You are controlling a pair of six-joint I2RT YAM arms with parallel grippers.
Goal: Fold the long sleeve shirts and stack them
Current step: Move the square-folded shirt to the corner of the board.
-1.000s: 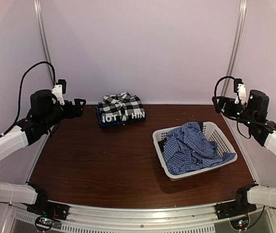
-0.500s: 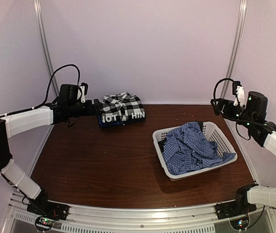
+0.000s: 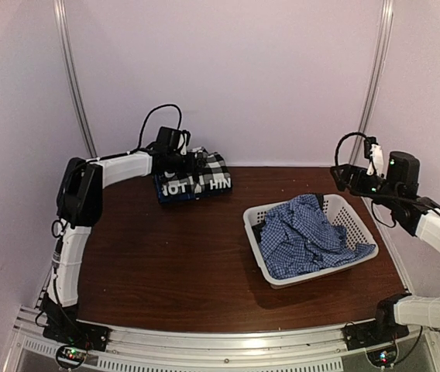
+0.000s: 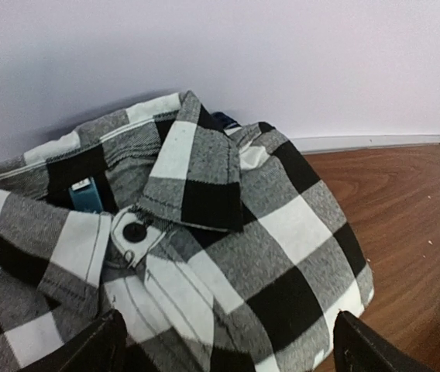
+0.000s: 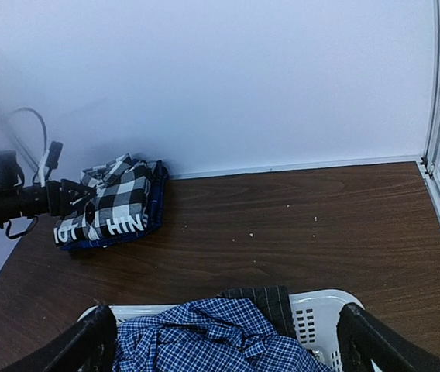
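cloth throughout: every shirt should handle as light, soft and limp, sagging from whatever point is pinched.

top view: plaid shirt [image 3: 208, 167] lies folded on the navy shirt [image 3: 197, 187] with white letters, a two-layer stack slightly left of the middle of the tabletop [image 3: 166, 256], close to the back wall [image 3: 228, 77]. the stack's long axis runs roughly left to right, slightly skewed, with the lettering along its near edge. left pincer [image 3: 195, 162] is at the stack's left end, over the plaid. right pincer [image 3: 342, 177] hangs above the far right corner, well apart from any cloth. blue check shirt [image 3: 305, 236] sits crumpled in the white basket [image 3: 256, 226], one corner spilling over the right rim; no long axis can be read from it.

left wrist view: the fingers [image 4: 88, 350] stand spread wide, one at each lower corner, with the plaid between and below them; whether they touch it cannot be told. collar [image 4: 193, 167] points toward the wall, with a button [image 4: 134, 232] just under it. the thick weave is likely grippy rather than slippery; a folded edge is the best hold, so the layers lift together.

right wrist view: the right pincer's fingers [image 5: 88, 341] are likewise spread, holding nothing, above the basket. charcoal shirt [image 5: 260, 298] shows as a dark strip beside the blue check, against the far rim. the thin check fabric should bunch easily; no shoulder seam can be picked out in the heap, so a raised fold near the top is the likely first pinch.
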